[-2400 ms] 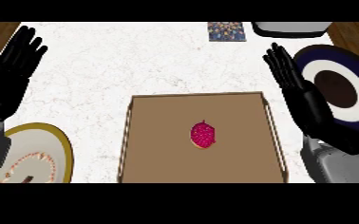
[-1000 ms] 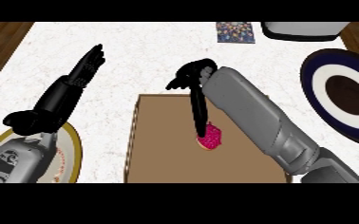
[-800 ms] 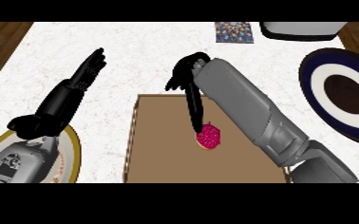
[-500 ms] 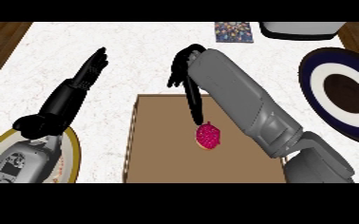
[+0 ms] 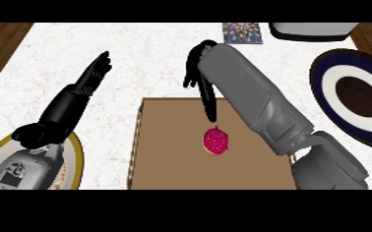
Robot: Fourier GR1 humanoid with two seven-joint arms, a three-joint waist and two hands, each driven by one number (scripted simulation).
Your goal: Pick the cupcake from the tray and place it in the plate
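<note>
The cupcake (image 5: 216, 141), pink and round, sits on the brown tray (image 5: 167, 147), a little right of the tray's middle and nearer its far edge than its near one. The right hand (image 5: 203, 81) is over the tray's far edge, black fingers pointing down; one long finger (image 5: 210, 109) reaches to just above the cupcake's top, and whether it touches cannot be told. The other fingers hang bent beside the wrist and close round nothing. The grey right forearm (image 5: 254, 101) slants across the tray's far right corner and hides part of the tray's right edge.

Over at the counter's left side the left hand (image 5: 93, 76) is stretched flat, fingers straight and together, pointing toward the far edge of the white speckled counter (image 5: 145, 49); it holds nothing. Its black forearm runs back toward the near left corner, above a yellow-rimmed plate (image 5: 73, 157).

At the counter's right edge lies a dark blue plate (image 5: 327, 86) with a white ring and a dark centre, well apart from the tray. Along the far edge sit a small patterned card (image 5: 242, 33) and a pale boxy object.
</note>
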